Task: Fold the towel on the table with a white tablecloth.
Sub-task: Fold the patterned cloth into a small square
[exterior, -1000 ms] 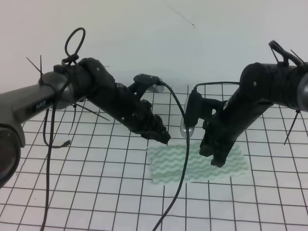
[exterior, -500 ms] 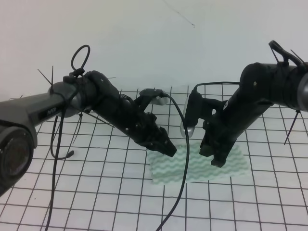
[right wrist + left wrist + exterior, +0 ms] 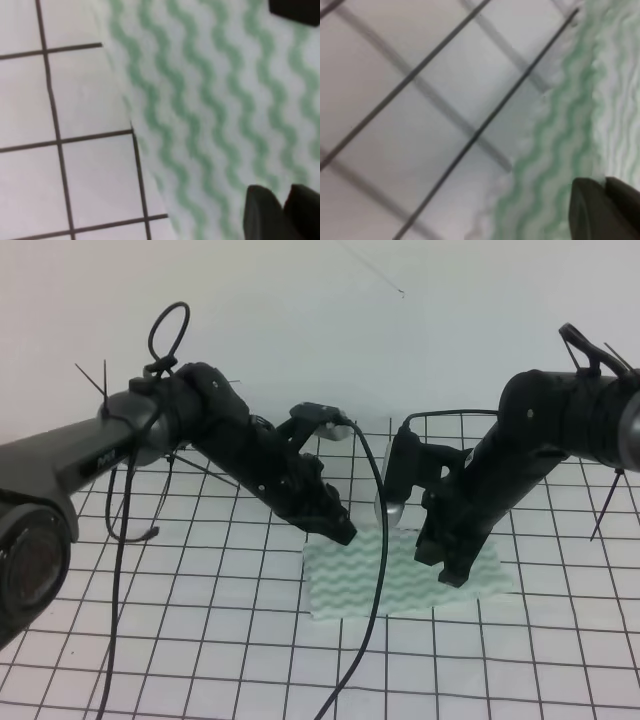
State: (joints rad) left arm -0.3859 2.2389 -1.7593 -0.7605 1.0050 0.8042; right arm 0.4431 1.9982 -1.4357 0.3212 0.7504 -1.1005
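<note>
The towel (image 3: pixel 400 585), pale with green wavy stripes, lies on the white grid tablecloth (image 3: pixel 200 640) that covers the table. My left gripper (image 3: pixel 342 531) is down at the towel's far left corner. In the left wrist view its dark fingertips (image 3: pixel 590 210) are pressed together on the towel (image 3: pixel 570 125), whose edge looks slightly raised. My right gripper (image 3: pixel 452 575) is down on the towel's far right part. In the right wrist view its fingertips (image 3: pixel 262 212) are closed together on the striped towel (image 3: pixel 210 100). The towel's far edge is partly hidden behind both arms.
A black cable (image 3: pixel 375 570) hangs from the left arm across the towel's left half to the front edge. A second cable loop (image 3: pixel 130 510) dangles under the left arm. A white wall (image 3: pixel 320 320) stands behind the table.
My left gripper dipped to the towel's far left corner, then drew back up and left. The towel shifted slightly left and away with it. The right arm has not moved.
</note>
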